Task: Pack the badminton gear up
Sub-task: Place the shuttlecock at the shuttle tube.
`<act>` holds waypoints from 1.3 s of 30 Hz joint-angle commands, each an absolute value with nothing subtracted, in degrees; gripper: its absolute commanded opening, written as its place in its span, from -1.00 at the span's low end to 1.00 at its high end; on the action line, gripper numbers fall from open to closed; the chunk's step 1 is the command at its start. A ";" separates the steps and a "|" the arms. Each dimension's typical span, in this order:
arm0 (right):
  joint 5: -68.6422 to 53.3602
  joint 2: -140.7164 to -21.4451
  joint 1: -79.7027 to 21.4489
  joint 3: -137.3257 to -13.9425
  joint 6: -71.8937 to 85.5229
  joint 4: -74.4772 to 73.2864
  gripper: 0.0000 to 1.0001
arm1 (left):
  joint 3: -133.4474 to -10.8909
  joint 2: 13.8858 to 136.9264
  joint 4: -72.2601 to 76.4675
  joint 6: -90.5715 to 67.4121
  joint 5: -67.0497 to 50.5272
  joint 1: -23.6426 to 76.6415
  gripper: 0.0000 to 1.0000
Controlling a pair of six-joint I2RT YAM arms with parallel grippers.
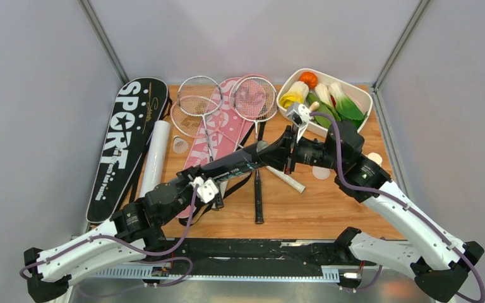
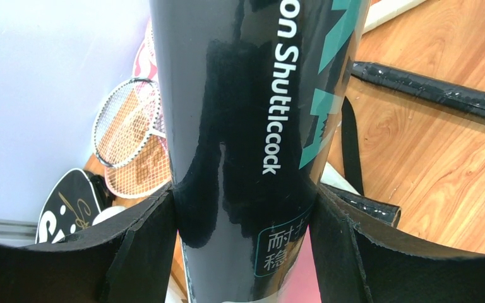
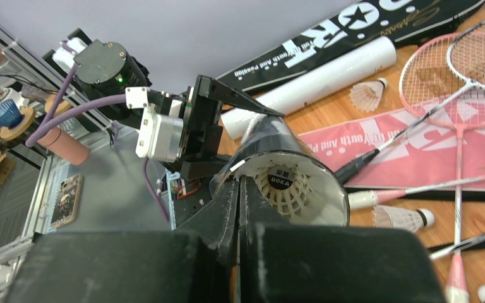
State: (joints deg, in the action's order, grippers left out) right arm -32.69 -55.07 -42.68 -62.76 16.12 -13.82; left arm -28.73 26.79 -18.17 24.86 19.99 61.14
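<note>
A long black shuttlecock tube [image 1: 240, 165] is held off the table, slanting between both arms. My left gripper [image 1: 213, 177] is shut around the tube's body; in the left wrist view the tube [image 2: 252, 126] fills the space between the pads of that gripper [image 2: 246, 240]. My right gripper [image 1: 288, 151] is shut at the tube's open end [image 3: 284, 142], with nothing between its fingers. A white shuttlecock [image 3: 284, 186] sits inside the tube. Loose shuttlecocks [image 1: 180, 144] [image 3: 401, 218] lie on the table.
A white tube [image 1: 155, 151] lies beside the black SPORT cover [image 1: 126, 139] at the left. Rackets [image 1: 197, 95] [image 1: 252, 98] lie on the pink cover [image 1: 218, 132]. A black-handled racket [image 1: 258, 189] lies in the middle. The white bowl [image 1: 369, 95] of toy vegetables stands at the back right.
</note>
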 commanded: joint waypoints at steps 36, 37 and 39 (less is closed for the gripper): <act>-20.57 -57.29 -43.37 -71.26 17.76 -21.67 0.60 | -29.99 21.21 -12.21 24.77 17.92 61.46 -1.00; -20.75 -58.02 -43.41 -71.09 17.82 -21.85 0.58 | -30.03 21.15 -12.17 24.87 17.75 61.46 -1.00; -21.51 -59.32 -43.42 -71.01 17.41 -21.99 0.57 | -29.86 20.92 -11.98 25.29 17.23 61.44 -1.00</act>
State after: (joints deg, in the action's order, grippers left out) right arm -18.81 -57.12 -43.11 -69.49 18.87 -19.49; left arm -28.73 21.91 -16.88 24.86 18.79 61.36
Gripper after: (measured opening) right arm 0.793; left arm 0.746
